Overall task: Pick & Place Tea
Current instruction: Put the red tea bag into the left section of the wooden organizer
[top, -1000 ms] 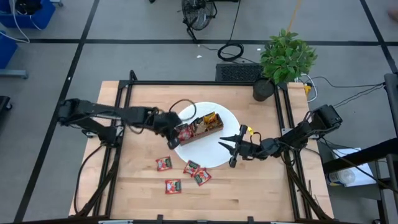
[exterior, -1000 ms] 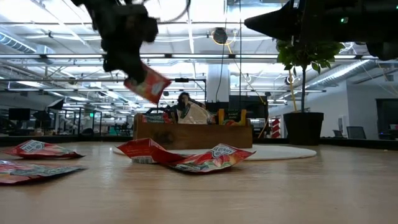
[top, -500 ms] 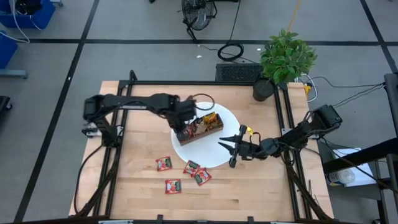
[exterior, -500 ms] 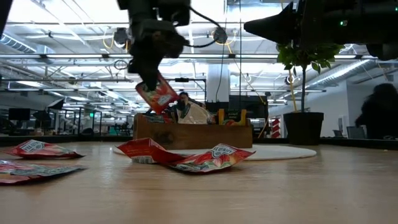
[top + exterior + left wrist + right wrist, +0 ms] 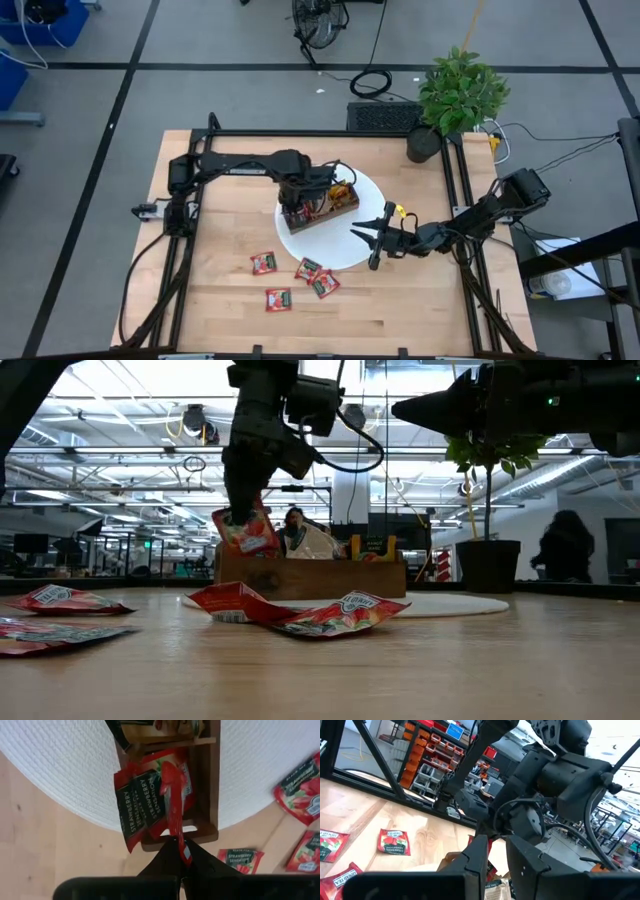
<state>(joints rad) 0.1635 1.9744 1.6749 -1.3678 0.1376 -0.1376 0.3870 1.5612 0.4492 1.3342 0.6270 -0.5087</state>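
My left gripper [image 5: 179, 851] has its jaws clamped on a red tea bag [image 5: 172, 795], right above the wooden tray's [image 5: 210, 785] end slot. My right gripper [image 5: 366, 240] waits nearby, jaws slightly apart.

Light butcher-block wooden table [image 5: 230, 320] with black metal frame rails. Round white woven mat [image 5: 352, 250] lies near its centre, carrying a brown wooden compartment tray [image 5: 345, 208]. Four red square tea sachets [image 5: 263, 263] lie loose on the bare wood just beside the mat.
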